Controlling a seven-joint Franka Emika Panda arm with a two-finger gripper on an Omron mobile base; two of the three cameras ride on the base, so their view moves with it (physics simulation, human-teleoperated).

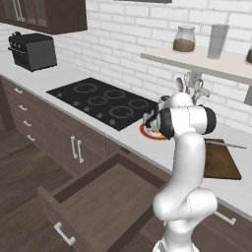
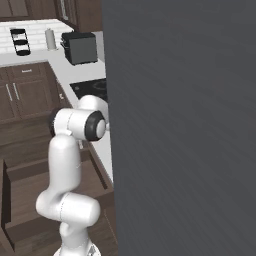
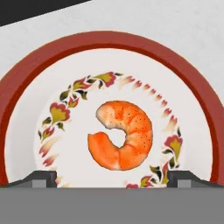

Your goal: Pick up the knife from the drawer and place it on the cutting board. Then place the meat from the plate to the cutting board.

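Note:
The meat (image 3: 122,135), an orange-pink curled lump, lies in the middle of the white plate (image 3: 192,92) with its red-orange rim. My gripper (image 3: 112,177) hangs straight above it, open, with its fingertips (image 3: 41,177) wide apart on either side of the meat and not touching it. In the left base view the gripper (image 1: 150,123) is over the plate (image 1: 145,133) on the counter, partly hidden by my arm. The knife (image 1: 225,143) rests across the dark-brown cutting board (image 1: 221,165) to the right of the plate. The wide drawer (image 1: 98,197) stands pulled open below the counter.
A black cooktop (image 1: 101,101) lies left of the plate and a dark toaster oven (image 1: 33,50) sits farther left. A shelf (image 1: 197,59) with jars hangs above a utensil holder (image 1: 193,86). A flat grey surface (image 2: 180,130) blocks the right base view's right side.

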